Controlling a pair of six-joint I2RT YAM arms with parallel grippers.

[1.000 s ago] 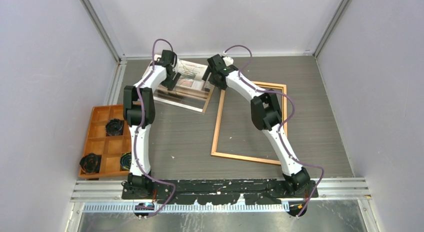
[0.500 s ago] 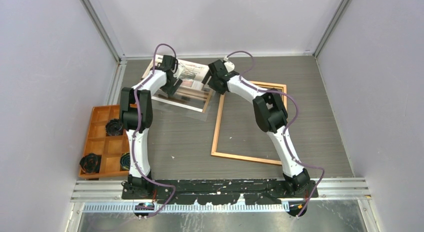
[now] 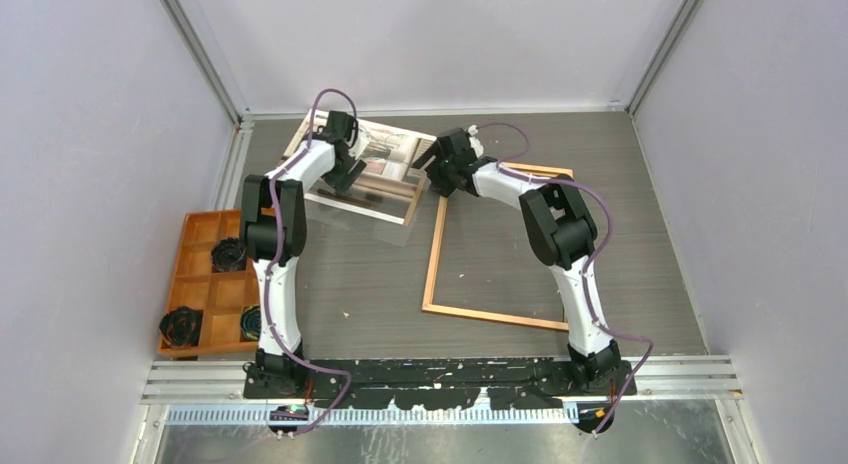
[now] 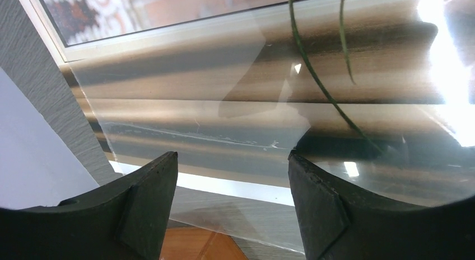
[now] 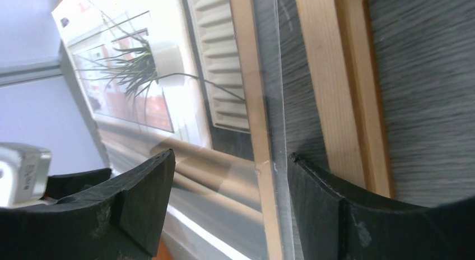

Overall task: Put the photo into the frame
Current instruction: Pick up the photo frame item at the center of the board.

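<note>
Left of the frame (image 3: pixel 490 318), the photo (image 3: pixel 385 149) lies picture-side up.

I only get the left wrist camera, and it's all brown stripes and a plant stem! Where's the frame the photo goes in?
Observer: The frame lies flat to the right of the photo, as seen from above.
Kid: Is something inside it already?
Observer: No. Only grey table shows between its rails.
Kid: What's the other arm doing?
Observer: The right claw is open. It hangs over the strip of table between the photo's right edge and the frame's rail.
</note>
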